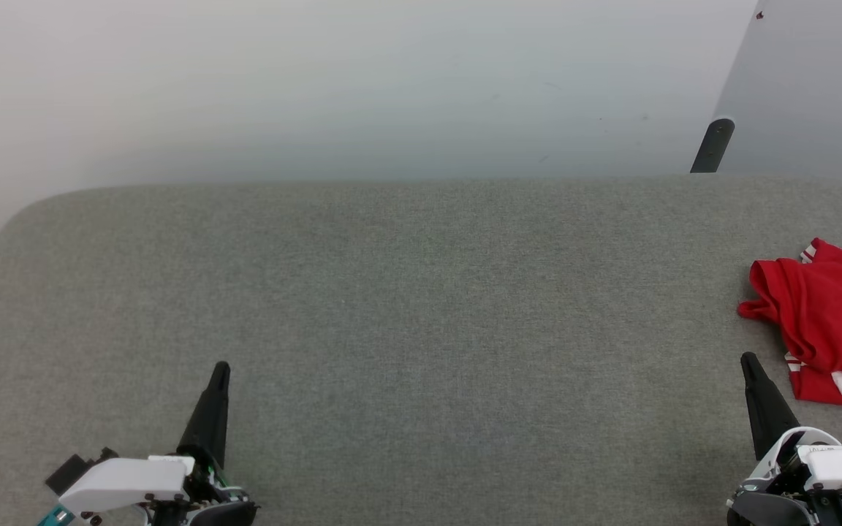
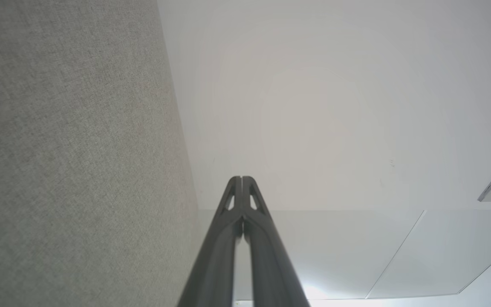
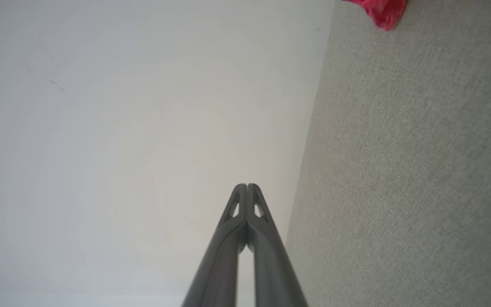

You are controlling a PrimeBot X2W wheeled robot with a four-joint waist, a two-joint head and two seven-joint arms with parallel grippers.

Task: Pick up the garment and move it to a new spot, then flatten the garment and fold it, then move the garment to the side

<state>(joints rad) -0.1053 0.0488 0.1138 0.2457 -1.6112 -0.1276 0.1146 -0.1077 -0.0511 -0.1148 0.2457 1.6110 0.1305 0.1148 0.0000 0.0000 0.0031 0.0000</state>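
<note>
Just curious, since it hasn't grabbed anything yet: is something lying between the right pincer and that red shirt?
Nothing visible does. Only bare grey table lies between the shut right pincer and the crumpled red shirt, which sits just ahead and to its right.

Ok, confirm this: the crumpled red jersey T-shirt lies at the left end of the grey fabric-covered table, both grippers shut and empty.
Wrong side: the head view shows the crumpled red jersey T-shirt at the right end of the grey fabric-covered table. The left gripper and right gripper are shut and empty.
</note>
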